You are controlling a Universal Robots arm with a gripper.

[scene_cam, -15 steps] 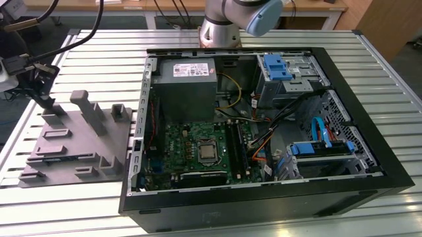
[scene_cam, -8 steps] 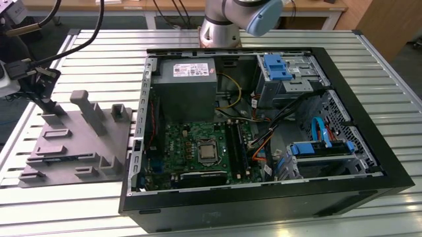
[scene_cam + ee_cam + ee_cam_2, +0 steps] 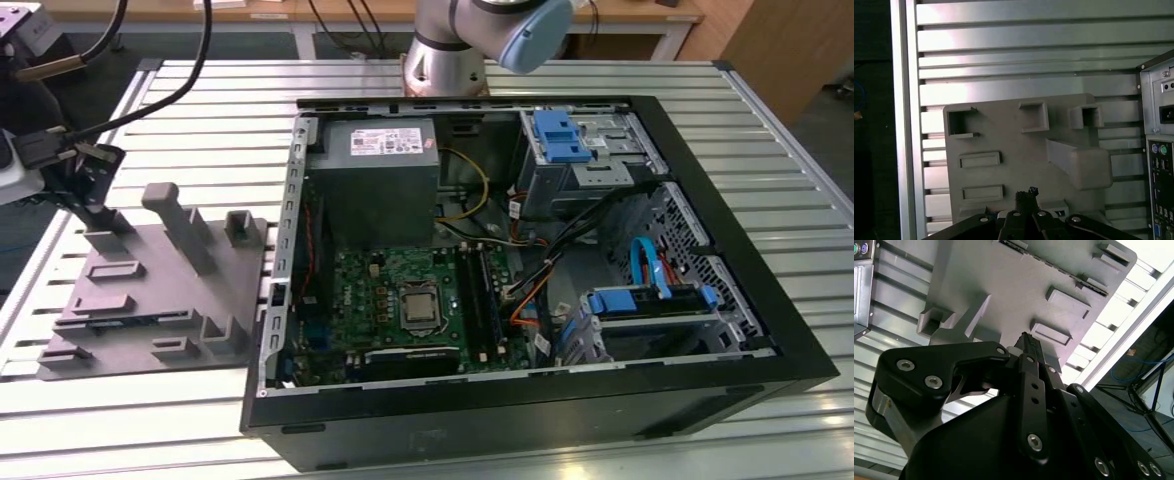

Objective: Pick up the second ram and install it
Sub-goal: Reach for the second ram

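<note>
Black metal gripper (image 3: 96,205), far left of the exterior view, fingers drawn together on nothing, hangs over the upper-left corner of a matt grey fixture plate (image 3: 147,285) with blocky posts and pockets. The second ram (image 3: 134,321), a thin dark strip, lies slotted along the plate's lower edge, apart from the gripper. At right: open black computer case (image 3: 534,410), green motherboard (image 3: 367,290).
</note>
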